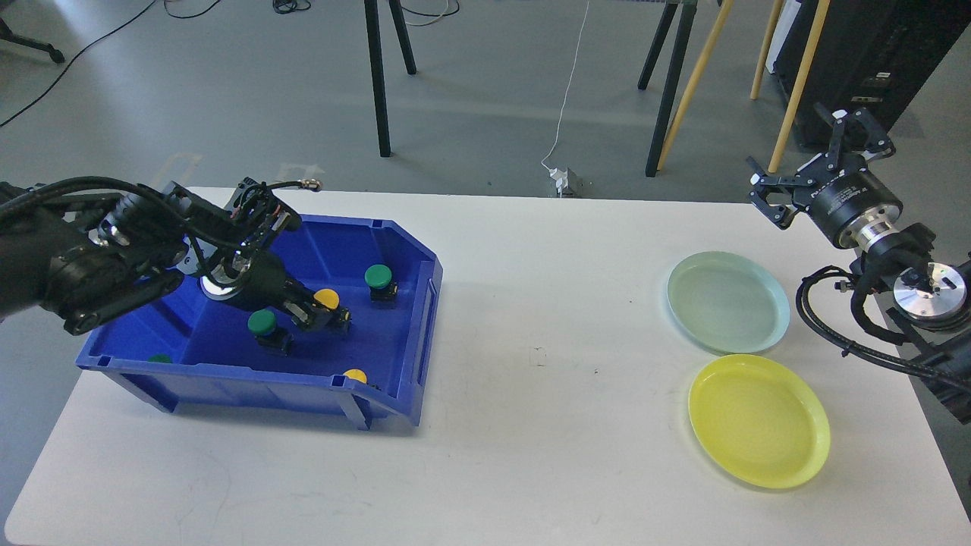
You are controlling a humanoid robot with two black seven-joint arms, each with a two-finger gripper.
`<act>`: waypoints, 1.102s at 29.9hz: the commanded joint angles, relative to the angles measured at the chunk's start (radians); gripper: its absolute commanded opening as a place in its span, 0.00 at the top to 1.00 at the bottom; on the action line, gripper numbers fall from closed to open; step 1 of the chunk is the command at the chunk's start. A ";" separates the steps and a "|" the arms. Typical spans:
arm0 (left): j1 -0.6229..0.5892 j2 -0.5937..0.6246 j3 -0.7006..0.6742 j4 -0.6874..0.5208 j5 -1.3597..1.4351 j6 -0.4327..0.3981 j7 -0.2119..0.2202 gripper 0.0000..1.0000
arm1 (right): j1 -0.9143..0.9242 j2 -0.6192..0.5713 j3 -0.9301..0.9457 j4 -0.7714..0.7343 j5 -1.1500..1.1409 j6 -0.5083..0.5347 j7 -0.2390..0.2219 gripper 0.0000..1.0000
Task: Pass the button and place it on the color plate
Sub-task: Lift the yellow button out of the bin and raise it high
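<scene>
My left gripper (pixel 322 315) is down inside the blue bin (pixel 394 394), shut on a yellow button (pixel 327 297) with a black base. Two green buttons (pixel 378 276) (pixel 262 323) stand in the bin on either side of it. Another yellow button (pixel 354 375) shows at the front wall, and a green one (pixel 159 358) is half hidden at the front left. A pale green plate (pixel 728 302) and a yellow plate (pixel 758 421) lie at the right. My right gripper (pixel 815 163) is open and empty, raised beyond the plates.
The white table (pixel 531 425) spreads between the bin and the plates. Stand legs (pixel 379 83) and a white cable (pixel 569 98) are on the floor behind the table. My right arm's cables (pixel 842 334) hang next to the pale green plate.
</scene>
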 commanded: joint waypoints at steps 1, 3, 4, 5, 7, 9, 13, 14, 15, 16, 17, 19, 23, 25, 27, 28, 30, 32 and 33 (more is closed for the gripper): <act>-0.035 0.105 -0.054 -0.118 -0.004 0.000 0.000 1.00 | 0.000 0.000 0.001 -0.002 0.001 0.000 0.000 0.00; -0.036 0.166 -0.108 -0.177 -0.006 0.000 0.000 1.00 | 0.000 0.000 0.005 -0.002 -0.001 0.000 0.000 0.00; -0.035 0.191 -0.139 -0.194 -0.007 0.000 0.000 1.00 | 0.000 0.000 0.005 -0.002 -0.001 0.000 0.000 0.00; -0.032 0.216 -0.182 -0.209 -0.013 0.000 0.000 1.00 | 0.000 0.000 0.005 -0.002 -0.001 0.000 0.000 0.00; -0.024 0.246 -0.268 -0.217 -0.056 0.000 0.000 1.00 | 0.000 0.000 0.005 -0.001 -0.001 0.000 0.000 0.00; -0.022 0.268 -0.326 -0.215 -0.133 0.000 0.000 1.00 | 0.000 0.000 0.005 -0.001 -0.001 0.000 0.000 0.00; -0.022 0.300 -0.412 -0.222 -0.375 0.000 0.000 1.00 | 0.000 0.000 -0.005 0.001 -0.002 0.000 -0.006 0.00; -0.021 0.293 -0.426 -0.222 -0.424 0.000 0.000 1.00 | 0.000 0.000 -0.012 0.004 -0.004 0.000 -0.006 0.00; -0.019 0.282 -0.437 -0.222 -0.470 0.000 0.000 1.00 | 0.000 -0.002 -0.021 0.007 -0.004 0.000 -0.006 0.00; -0.018 0.251 -0.440 -0.223 -0.505 0.000 0.000 1.00 | 0.002 0.000 -0.033 0.008 -0.005 0.000 -0.006 0.00; -0.016 0.196 -0.443 -0.222 -0.538 0.000 0.000 1.00 | 0.006 -0.002 -0.050 0.011 -0.010 0.000 -0.006 0.00; -0.018 0.086 -0.447 -0.208 -0.595 0.000 0.000 1.00 | 0.017 -0.005 -0.076 0.027 -0.031 0.000 -0.006 0.00; -0.018 -0.101 -0.496 -0.153 -0.684 0.000 0.000 1.00 | 0.011 -0.093 -0.094 0.112 -0.111 0.000 -0.009 0.00; -0.010 -0.192 -0.521 -0.082 -0.693 0.000 0.000 1.00 | -0.004 -0.135 -0.123 0.215 -0.152 0.000 -0.009 0.00; 0.019 -0.264 -0.530 -0.015 -0.695 0.000 0.000 1.00 | -0.035 -0.172 -0.165 0.325 -0.182 0.000 -0.009 0.00; 0.033 -0.301 -0.535 0.022 -0.695 0.000 0.000 1.00 | -0.050 -0.192 -0.182 0.377 -0.194 0.000 -0.007 0.00; 0.048 -0.355 -0.545 0.073 -0.693 0.000 0.000 1.00 | -0.064 -0.206 -0.197 0.471 -0.202 0.000 -0.009 0.00; 0.067 -0.379 -0.553 0.094 -0.696 0.000 0.000 1.00 | -0.067 -0.207 -0.199 0.552 -0.221 0.000 -0.009 0.00; 0.073 -0.382 -0.562 0.097 -0.698 0.000 0.000 1.00 | -0.066 -0.206 -0.199 0.586 -0.234 0.000 -0.009 0.00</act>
